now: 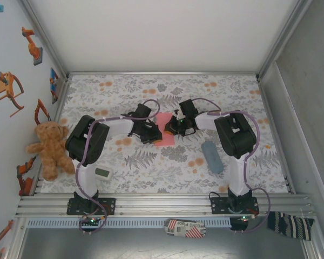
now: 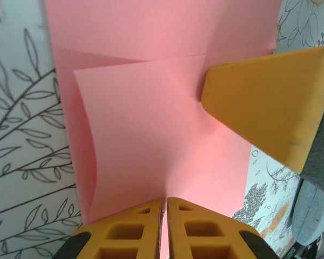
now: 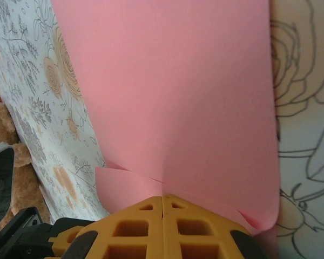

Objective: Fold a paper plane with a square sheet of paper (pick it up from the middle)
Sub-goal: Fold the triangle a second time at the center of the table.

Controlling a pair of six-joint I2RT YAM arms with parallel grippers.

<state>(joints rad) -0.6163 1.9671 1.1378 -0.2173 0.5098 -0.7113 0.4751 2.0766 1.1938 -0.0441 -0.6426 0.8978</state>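
The floral table (image 1: 151, 172) is carrying the square sheet of paper (image 1: 164, 131) flat at its centre, partly folded, with one flap lying over the lower layer. The left gripper (image 2: 164, 202) is reaching the sheet's edge with fingers slightly apart from nine o'clock. The right gripper (image 3: 162, 198) is pinching the opposite edge from three o'clock, apparently so one side is anchoring while the other is carrying the fold.

The square sheet of paper (image 2: 162, 151) looks smooth, matt.
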